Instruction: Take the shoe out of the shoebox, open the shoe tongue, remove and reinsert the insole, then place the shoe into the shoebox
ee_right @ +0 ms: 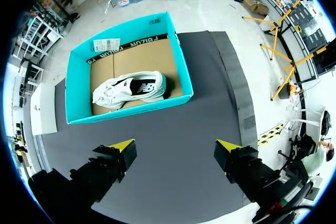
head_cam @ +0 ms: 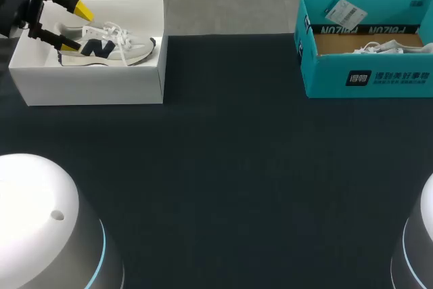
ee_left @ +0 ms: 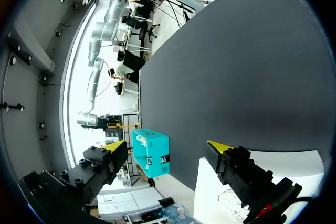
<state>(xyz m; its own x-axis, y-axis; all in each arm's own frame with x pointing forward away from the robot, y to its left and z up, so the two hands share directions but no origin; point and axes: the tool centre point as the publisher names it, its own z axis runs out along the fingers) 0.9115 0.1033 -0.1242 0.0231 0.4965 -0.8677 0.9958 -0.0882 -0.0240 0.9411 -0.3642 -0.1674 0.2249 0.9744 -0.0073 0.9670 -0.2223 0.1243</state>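
A white and grey sneaker point(head_cam: 105, 49) with a navy letter lies on its side in the white shoebox point(head_cam: 95, 82) at the table's far left. My left gripper point(head_cam: 76, 28) hangs open over that box's left end, just above the sneaker's heel, holding nothing. In the left wrist view the left gripper point(ee_left: 167, 145) spreads wide over the white shoebox point(ee_left: 273, 166). A second white sneaker point(ee_right: 131, 88) lies in the teal shoebox point(ee_right: 131, 113), which stands at the far right point(head_cam: 365, 76). My right gripper point(ee_right: 176, 145) is open and empty, high over the table in front of the teal box.
The dark table cloth point(head_cam: 223, 167) stretches between the two boxes. A white paper tag point(head_cam: 345, 11) rests on the teal box's back rim. The white domes of my arms' bases point(head_cam: 40, 221) fill the near corners. The teal box point(ee_left: 152, 153) shows beyond the left gripper.
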